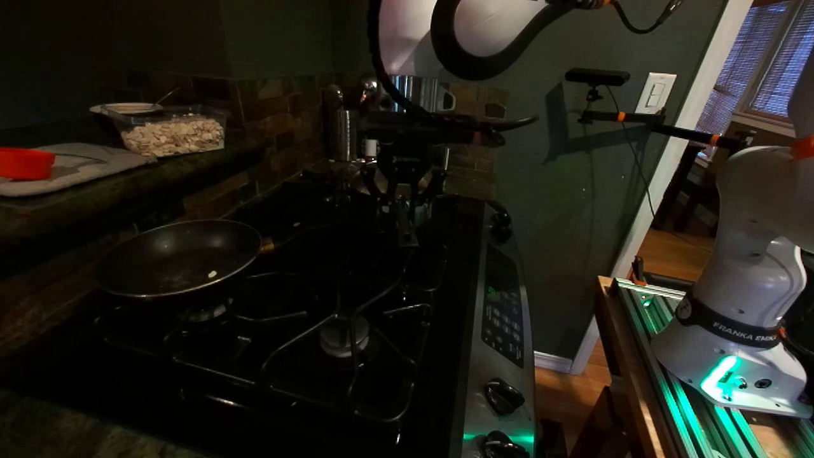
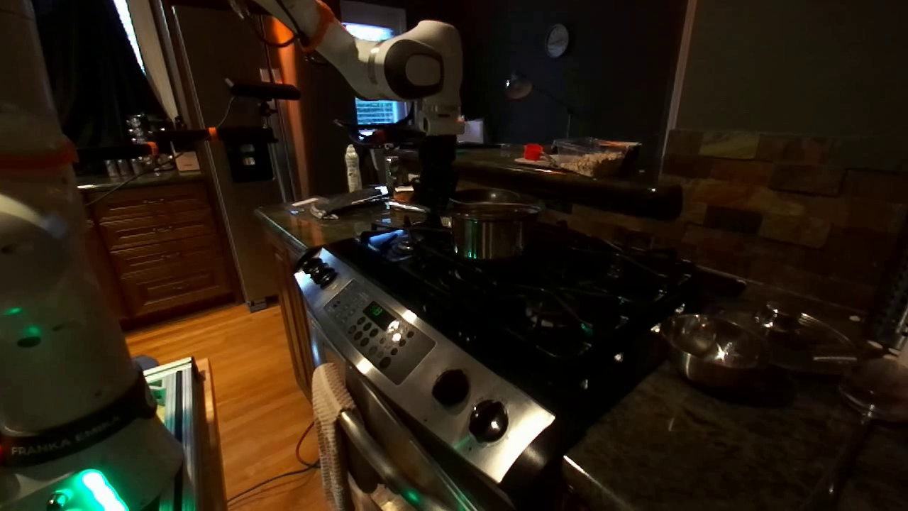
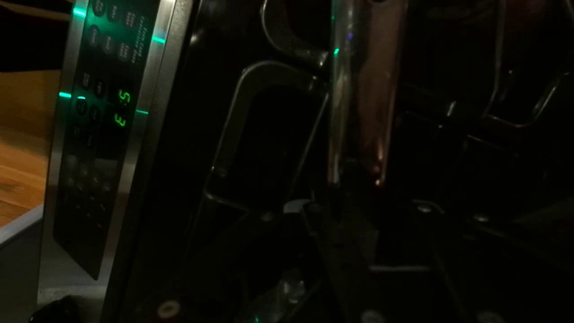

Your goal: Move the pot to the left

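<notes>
The pot (image 2: 491, 234) is a small round shiny steel saucepan over a front burner of the dark stove, seen in an exterior view. In an exterior view it is mostly hidden behind my gripper (image 1: 405, 202), and its long handle (image 1: 406, 233) points towards that camera. In the wrist view the shiny handle (image 3: 380, 85) runs down between my fingertips (image 3: 358, 193), which look shut on it, though the picture is very dark. My gripper also shows in an exterior view (image 2: 434, 202), pointing down beside the pot. Whether the pot touches the grate is not clear.
A wide black frying pan (image 1: 181, 261) sits on a back burner. The stove's control panel (image 2: 379, 330) faces the robot. A small metal bowl (image 2: 713, 351) and a glass lid (image 2: 809, 337) lie on the counter. A clear box of chips (image 1: 175, 135) stands on the raised ledge.
</notes>
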Robot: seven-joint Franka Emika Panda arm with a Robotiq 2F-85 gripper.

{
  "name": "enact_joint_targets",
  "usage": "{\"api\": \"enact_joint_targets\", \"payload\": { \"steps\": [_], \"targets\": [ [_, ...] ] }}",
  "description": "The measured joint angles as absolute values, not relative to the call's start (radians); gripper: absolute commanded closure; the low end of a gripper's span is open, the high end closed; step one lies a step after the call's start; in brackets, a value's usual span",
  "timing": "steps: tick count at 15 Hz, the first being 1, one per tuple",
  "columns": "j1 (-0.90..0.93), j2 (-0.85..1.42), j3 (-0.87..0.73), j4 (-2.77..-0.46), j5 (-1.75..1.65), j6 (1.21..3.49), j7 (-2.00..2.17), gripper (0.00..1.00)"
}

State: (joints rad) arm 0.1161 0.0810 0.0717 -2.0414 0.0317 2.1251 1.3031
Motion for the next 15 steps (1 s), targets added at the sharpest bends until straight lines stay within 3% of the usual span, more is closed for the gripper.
{"api": "enact_joint_targets", "payload": {
  "steps": [15],
  "targets": [
    [0.126,-0.001,0.124,-2.114,0.153,2.116,1.261,0.92]
  ]
}}
